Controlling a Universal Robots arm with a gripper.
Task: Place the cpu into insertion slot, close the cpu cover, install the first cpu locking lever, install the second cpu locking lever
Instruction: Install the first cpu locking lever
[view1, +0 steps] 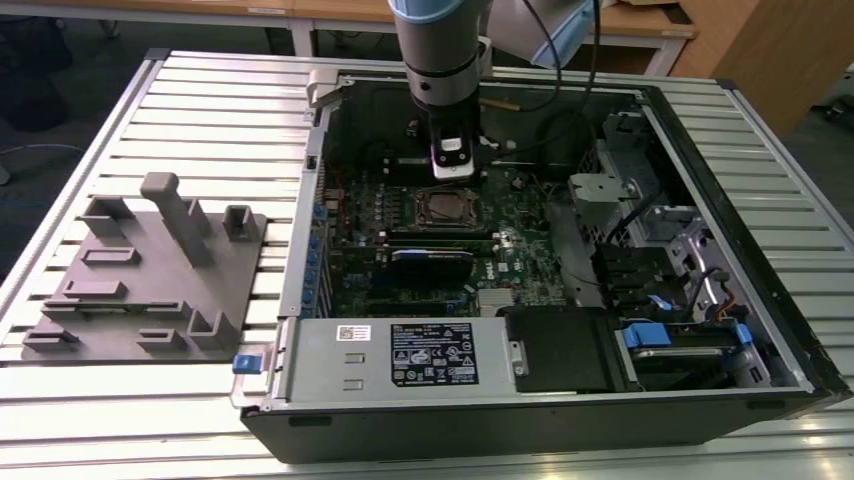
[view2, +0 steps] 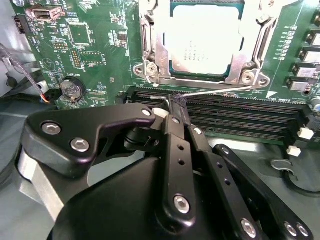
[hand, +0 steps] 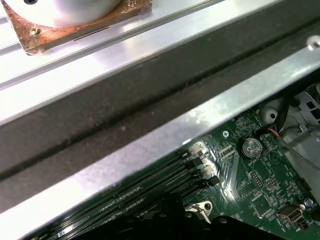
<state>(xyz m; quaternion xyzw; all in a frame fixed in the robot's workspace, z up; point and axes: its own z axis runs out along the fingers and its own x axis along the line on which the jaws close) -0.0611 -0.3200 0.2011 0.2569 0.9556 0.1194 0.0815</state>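
The cpu (view2: 202, 35) lies silvery in the insertion slot (view1: 445, 208) on the green motherboard (view2: 95, 45). Around it, the cpu cover (view2: 150, 47) lies flat as a metal frame. A thin wire locking lever (view2: 225, 91) runs along the socket's edge beside the memory slots. My gripper (view2: 176, 106) is shut, its black fingertips right at the hooked end of that lever; I cannot tell whether the wire is pinched between them. In the exterior view my gripper (view1: 451, 172) hangs just behind the socket, inside the open computer case.
Black memory slots (view2: 235, 120) lie right under the fingers. A coin battery (view2: 72, 89) and loose cables sit nearby. The case's metal wall (hand: 165, 135) runs close by. A power supply (view1: 400, 355) fills the case's front, and a grey fixture (view1: 147, 270) stands at the exterior view's left.
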